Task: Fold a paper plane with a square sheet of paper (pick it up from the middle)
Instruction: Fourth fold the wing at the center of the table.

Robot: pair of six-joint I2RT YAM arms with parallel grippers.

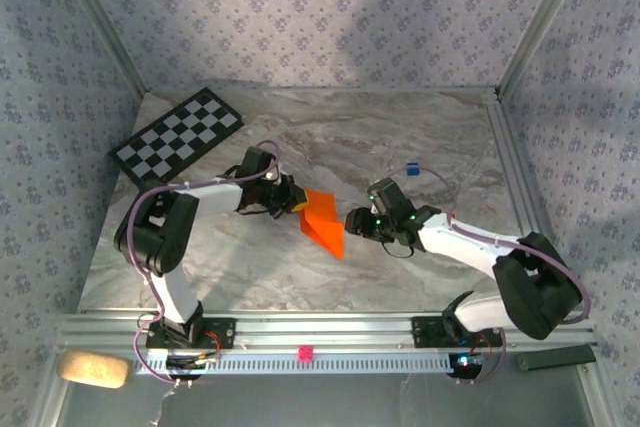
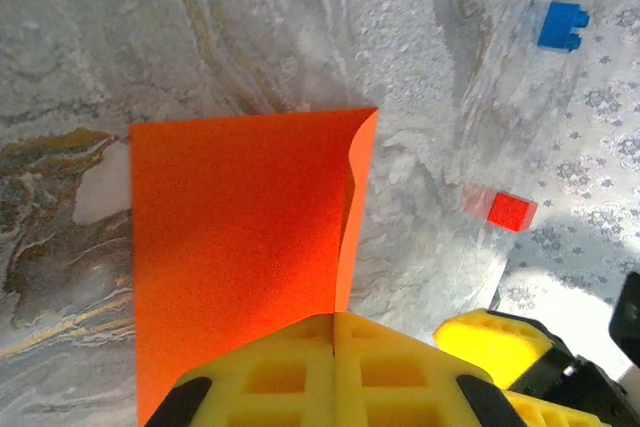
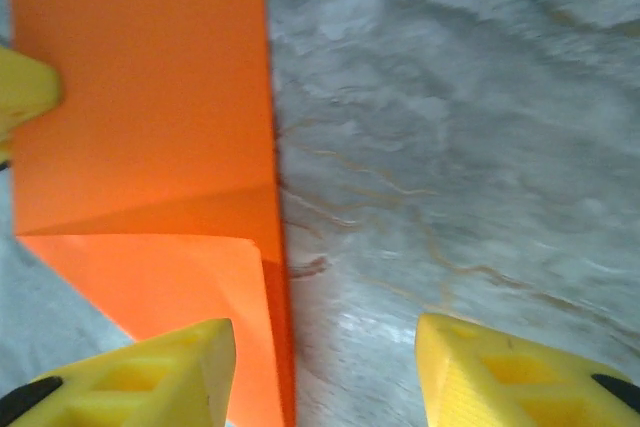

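The square sheet of paper (image 1: 322, 219) is bright orange and is held up folded in layers over mid-table, with a diagonal flap at its near corner (image 3: 150, 277). My left gripper (image 1: 296, 205) is at its left end. In the left wrist view the yellow jaws (image 2: 335, 319) are pressed together with the folded edge of the paper (image 2: 240, 247) running into their seam. My right gripper (image 1: 352, 222) stands at the sheet's right side. It is open (image 3: 325, 352): one finger (image 3: 160, 372) hangs over the paper (image 3: 150, 117), the other over bare table.
A black-and-white checkerboard (image 1: 176, 133) lies at the back left. A small blue cube (image 2: 560, 25) and a small red cube (image 2: 510, 211) sit on the marble table (image 1: 420, 127) behind the right arm. Metal frame rails (image 1: 520, 177) border the table.
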